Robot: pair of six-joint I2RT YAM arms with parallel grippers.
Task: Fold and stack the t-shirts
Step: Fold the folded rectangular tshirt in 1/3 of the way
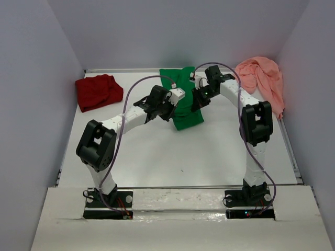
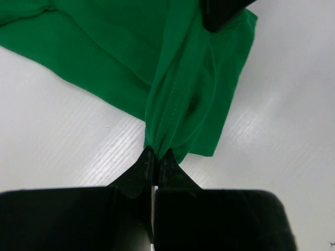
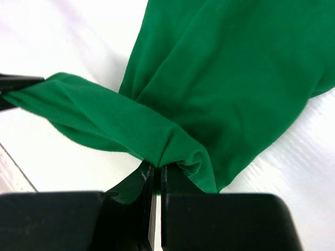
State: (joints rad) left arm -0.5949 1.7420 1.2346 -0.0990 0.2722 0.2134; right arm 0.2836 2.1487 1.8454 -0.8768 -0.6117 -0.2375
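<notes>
The bright green t-shirt (image 1: pixel 184 116) lies partly folded at the back middle of the table, with a stretch of it lifted between the two grippers. My left gripper (image 1: pixel 170 107) is shut on its cloth; the left wrist view shows the green cloth (image 2: pixel 178 99) bunched into the shut tips (image 2: pixel 156 155). My right gripper (image 1: pixel 198 100) is shut on another part; the right wrist view shows a green fold (image 3: pixel 172 141) pinched at the tips (image 3: pixel 156 167). The dark red t-shirt (image 1: pixel 98 91) lies crumpled at the back left. The salmon-pink t-shirt (image 1: pixel 263 79) is heaped at the back right.
White walls close in the table (image 1: pixel 172 157) at the back and on both sides. The pink shirt hangs partly over the right edge. A white ledge (image 1: pixel 178 217) runs along the near edge over the arm bases.
</notes>
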